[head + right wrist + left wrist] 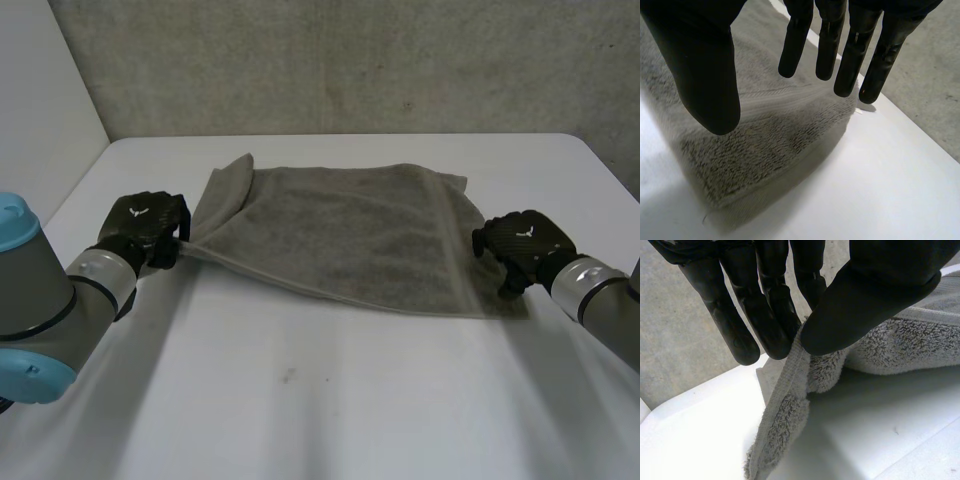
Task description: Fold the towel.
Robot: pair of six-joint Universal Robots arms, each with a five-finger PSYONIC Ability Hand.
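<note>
Backdrop: rough grey concrete wall (350, 60) rises behind the far edge of the table, with a plain pale panel (40, 90) along the table's left edge.
Surface: white table (330, 400), bare across its near half apart from a few small dark specks.
Towel: grey terry towel (350, 235) spread wide across the middle of the table, nearer the far edge than the near one. Most of it lies flat. Its left end is pulled up off the surface and creased, with a flap standing up at its far left corner.
Left hand: left hand (148, 225) sits near the table's left edge, at the towel's near left corner. In the left wrist view its fingers (767, 320) and thumb (865, 300) close together on the towel's flat woven hem, pinching it. The cloth hangs down from that pinch to the table.
Right hand: right hand (520, 245) sits near the table's right edge, over the towel's right end. In the right wrist view its straight fingers (855, 55) are spread well apart from the thumb (705, 75) and hold nothing. The towel's near right corner lies flat on the table below them.
Arms: left arm (40, 300) comes in from the near left corner of the table, and right arm (600, 295) comes in from the right edge.
</note>
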